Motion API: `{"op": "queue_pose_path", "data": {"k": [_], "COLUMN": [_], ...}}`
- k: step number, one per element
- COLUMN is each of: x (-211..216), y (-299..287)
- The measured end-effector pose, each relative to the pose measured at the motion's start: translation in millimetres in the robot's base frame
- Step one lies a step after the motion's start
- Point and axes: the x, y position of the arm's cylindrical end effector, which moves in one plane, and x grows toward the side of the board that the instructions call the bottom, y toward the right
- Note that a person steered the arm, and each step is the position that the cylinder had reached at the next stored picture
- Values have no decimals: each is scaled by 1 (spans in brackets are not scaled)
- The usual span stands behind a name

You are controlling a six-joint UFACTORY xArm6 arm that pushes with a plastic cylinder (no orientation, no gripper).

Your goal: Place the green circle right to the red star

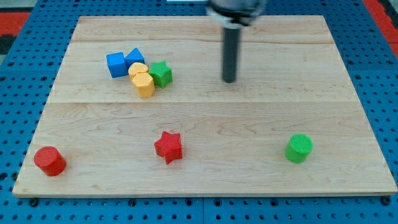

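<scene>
My tip sits on bare board in the upper middle, touching no block — a plain rod, nothing held. Wooden board spans nearly the whole view. Green circle stands at the lower right, well apart from the tip and far to the view's right of the red star. Red cylinder near the lower left corner. Upper left cluster (packed close): two blue blocks, two yellow blocks, green star.
</scene>
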Motion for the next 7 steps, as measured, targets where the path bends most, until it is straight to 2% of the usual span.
{"op": "queue_pose_path", "data": {"k": [1,2,3,4,5,6,7], "x": [35,119,177,170,150,151,187], "y": [111,167,140,97,27,-41,-1]}}
